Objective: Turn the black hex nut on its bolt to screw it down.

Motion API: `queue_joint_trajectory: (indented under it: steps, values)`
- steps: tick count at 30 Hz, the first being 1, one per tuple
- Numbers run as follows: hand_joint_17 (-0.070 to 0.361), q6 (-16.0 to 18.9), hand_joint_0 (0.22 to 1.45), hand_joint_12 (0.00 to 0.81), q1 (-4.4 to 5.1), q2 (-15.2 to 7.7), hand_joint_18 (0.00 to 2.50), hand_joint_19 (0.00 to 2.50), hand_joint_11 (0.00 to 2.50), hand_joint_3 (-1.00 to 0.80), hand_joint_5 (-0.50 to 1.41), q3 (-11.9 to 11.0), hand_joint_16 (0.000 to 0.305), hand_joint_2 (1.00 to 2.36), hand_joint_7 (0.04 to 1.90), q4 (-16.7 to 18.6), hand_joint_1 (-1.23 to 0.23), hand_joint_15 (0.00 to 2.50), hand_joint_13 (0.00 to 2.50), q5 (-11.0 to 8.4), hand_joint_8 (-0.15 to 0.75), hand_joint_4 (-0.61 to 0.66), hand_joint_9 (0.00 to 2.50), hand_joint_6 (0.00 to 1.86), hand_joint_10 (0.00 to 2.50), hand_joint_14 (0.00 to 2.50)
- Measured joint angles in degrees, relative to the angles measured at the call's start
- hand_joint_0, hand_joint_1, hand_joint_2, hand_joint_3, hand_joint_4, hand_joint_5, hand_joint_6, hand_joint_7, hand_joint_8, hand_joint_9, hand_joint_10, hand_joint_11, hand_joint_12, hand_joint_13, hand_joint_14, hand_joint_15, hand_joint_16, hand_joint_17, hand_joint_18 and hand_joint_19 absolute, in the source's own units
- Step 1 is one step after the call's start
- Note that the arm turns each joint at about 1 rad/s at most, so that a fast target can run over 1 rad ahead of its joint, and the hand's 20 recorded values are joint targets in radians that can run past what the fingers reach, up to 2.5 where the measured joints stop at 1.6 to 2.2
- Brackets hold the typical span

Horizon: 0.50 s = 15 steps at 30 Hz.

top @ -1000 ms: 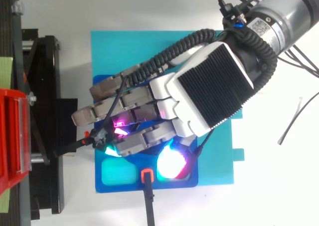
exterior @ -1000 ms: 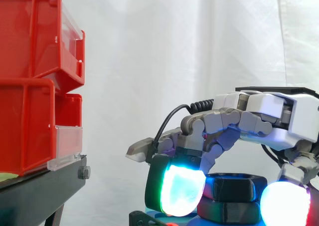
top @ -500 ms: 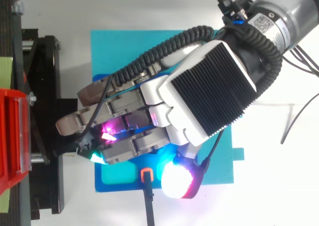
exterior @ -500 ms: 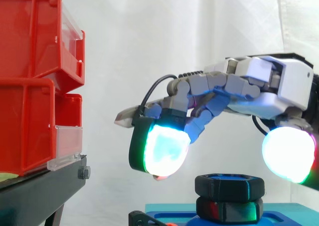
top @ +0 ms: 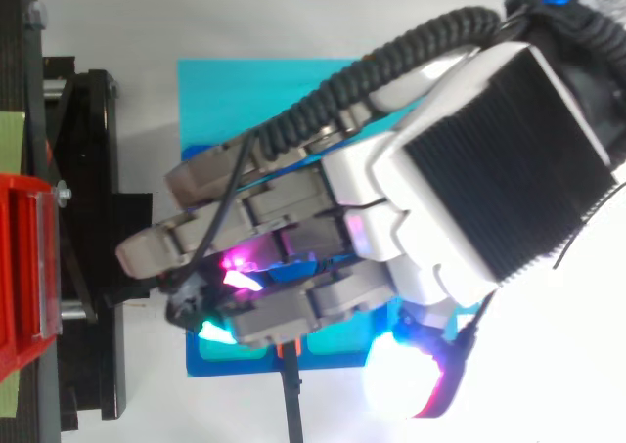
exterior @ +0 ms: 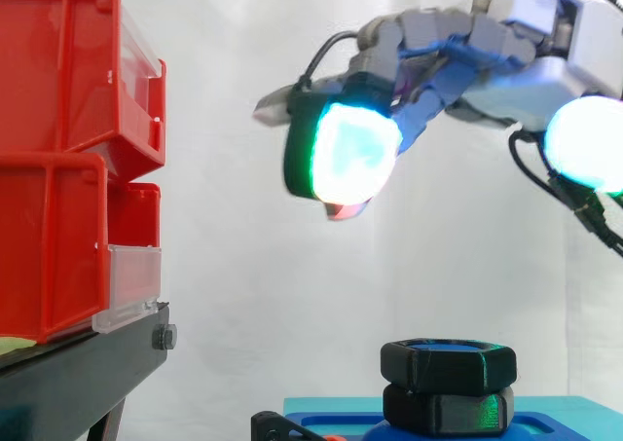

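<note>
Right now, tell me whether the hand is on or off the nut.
Off: the hand hangs well above the black hex nut, curtain showing between.

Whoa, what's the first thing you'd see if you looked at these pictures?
The glowing fingertips of the robot hand catch the eye first, shining cyan and green high up in the side view. Well below it, the black hex nut sits untouched on a blue base. Bright red bins are stacked at the left.

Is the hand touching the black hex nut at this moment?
Apart. The side view shows the hand high above the black hex nut, with bare curtain between them.
</note>
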State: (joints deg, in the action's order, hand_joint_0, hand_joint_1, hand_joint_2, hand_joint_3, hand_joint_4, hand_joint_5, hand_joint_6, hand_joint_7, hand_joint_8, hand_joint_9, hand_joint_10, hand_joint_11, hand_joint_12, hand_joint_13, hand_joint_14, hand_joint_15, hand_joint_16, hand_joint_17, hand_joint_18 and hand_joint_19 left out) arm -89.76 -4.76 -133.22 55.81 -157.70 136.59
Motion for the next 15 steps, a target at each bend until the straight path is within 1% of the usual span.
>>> queue_joint_trajectory:
  steps: [1,3,5,6,8,12,15]
  values:
    - [0.133,-0.3,0.45,0.395,-0.08,0.5,0.6,0.33,0.28,-0.5,-0.13,0.6,0.059,1.0,1.03,-0.5,-0.29,0.0,0.46,0.01,0.33,0.36,0.87,0.5,0.01,0.0]
    - [0.133,-0.8,0.46,0.394,-0.26,1.9,0.6,0.34,0.28,-0.5,-0.13,2.5,0.059,1.0,1.03,-1.2,-0.29,0.0,0.46,-0.04,0.331,0.36,0.87,0.5,0.01,0.0]
    - [0.132,-1.2,0.46,0.393,-0.41,3.2,0.6,0.34,0.28,-0.5,-0.13,4.7,0.059,1.0,1.03,-1.3,-0.3,0.0,0.46,-0.28,0.331,0.36,0.88,0.5,0.01,0.0]
    - [0.132,-1.3,0.46,0.393,-0.5,4.2,0.6,0.34,0.28,-0.5,-0.13,6.1,0.059,1.0,1.02,-1.1,-0.3,0.0,0.46,-0.61,0.331,0.36,0.88,0.5,0.01,0.0]
    - [0.132,-1.5,0.46,0.392,-0.65,5.7,0.6,0.34,0.28,-0.5,-0.13,8.5,0.059,1.0,1.02,-0.3,-0.3,0.0,0.46,-1.36,0.33,0.36,0.88,0.5,0.01,0.0]
    - [0.13,-1.6,0.47,0.389,-1.33,10.0,0.6,0.34,0.28,-0.5,-0.13,14.5,0.058,1.0,1.02,3.1,-0.31,0.0,0.47,-3.37,0.327,0.36,0.88,0.5,0.01,0.0]
    - [0.129,-1.5,0.47,0.386,-1.77,13.0,0.6,0.34,0.28,-0.5,-0.13,18.8,0.057,1.0,1.01,4.7,-0.31,0.01,0.47,-4.51,0.327,0.35,0.89,0.5,0.01,0.0]
